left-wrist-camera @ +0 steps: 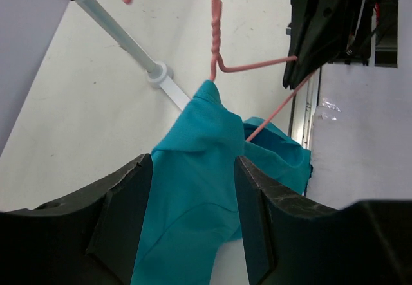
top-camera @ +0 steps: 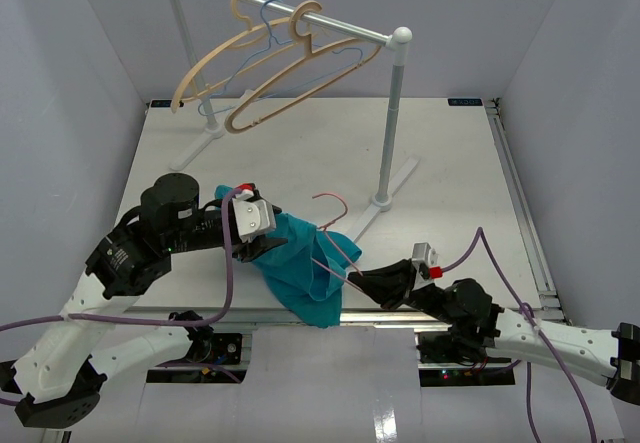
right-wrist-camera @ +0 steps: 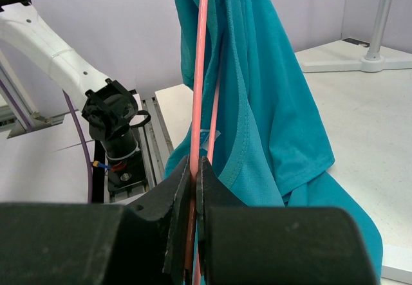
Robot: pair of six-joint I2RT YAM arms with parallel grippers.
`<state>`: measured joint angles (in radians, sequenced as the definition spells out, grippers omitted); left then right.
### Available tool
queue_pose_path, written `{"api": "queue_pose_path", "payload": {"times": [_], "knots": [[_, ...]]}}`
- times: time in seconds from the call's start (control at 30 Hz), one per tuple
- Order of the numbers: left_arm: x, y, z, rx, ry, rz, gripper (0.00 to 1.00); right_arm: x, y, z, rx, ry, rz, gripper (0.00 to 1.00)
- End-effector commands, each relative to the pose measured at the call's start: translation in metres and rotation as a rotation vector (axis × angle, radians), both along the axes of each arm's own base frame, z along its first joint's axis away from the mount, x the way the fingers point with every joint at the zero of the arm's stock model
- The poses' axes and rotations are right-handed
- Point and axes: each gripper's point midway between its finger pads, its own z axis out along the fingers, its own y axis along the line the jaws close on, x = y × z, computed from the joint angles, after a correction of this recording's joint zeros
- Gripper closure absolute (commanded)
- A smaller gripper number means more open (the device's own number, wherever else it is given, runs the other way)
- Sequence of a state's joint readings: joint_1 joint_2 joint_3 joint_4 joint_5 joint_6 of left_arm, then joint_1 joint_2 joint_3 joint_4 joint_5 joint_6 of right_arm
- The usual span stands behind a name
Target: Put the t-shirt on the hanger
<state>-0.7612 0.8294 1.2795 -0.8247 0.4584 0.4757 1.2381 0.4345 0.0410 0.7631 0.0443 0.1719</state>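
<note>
The teal t-shirt hangs in folds over the thin pink hanger, above the table's near edge. My right gripper is shut on the hanger's wire; in the right wrist view the pink wire runs up from the pinched jaws, with the shirt draped beside it. My left gripper is at the shirt's left side. Its fingers stand apart, with teal fabric showing between them. The hanger's twisted neck rises just beyond the cloth.
A white clothes rack stands at the back, its foot near the hanger's hook. Two beige hangers and a light-blue one hang on its rail. The table's front edge lies right under the shirt.
</note>
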Motion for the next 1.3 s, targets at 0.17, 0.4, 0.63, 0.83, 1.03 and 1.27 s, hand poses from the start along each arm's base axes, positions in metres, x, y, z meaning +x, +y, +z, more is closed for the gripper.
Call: {"api": "queue_pose_path", "payload": {"times": [0.17,0.4,0.63,0.83,1.03,1.27], "knots": [[-0.021,-0.006,-0.022,0.023,-0.012,-0.153,0.35,-0.008,-0.006,0.018,0.059,-0.05,0.026,0.92],[-0.02,-0.009,-0.01,-0.002,-0.044,-0.163,0.36,-0.016,0.001,0.009,-0.008,-0.048,0.085,0.92],[-0.02,-0.008,-0.017,0.012,-0.022,-0.154,0.35,-0.018,0.0,0.012,0.006,-0.048,0.09,0.92],[-0.033,-0.016,-0.042,0.048,0.077,-0.242,0.36,-0.018,0.0,0.014,0.004,-0.053,0.093,0.92],[-0.03,-0.018,-0.054,0.081,0.111,-0.243,0.39,-0.022,0.001,0.016,-0.004,-0.064,0.115,0.92],[-0.028,-0.021,-0.067,0.124,0.171,-0.254,0.54,-0.023,0.001,0.021,0.001,-0.077,0.115,0.92]]}}
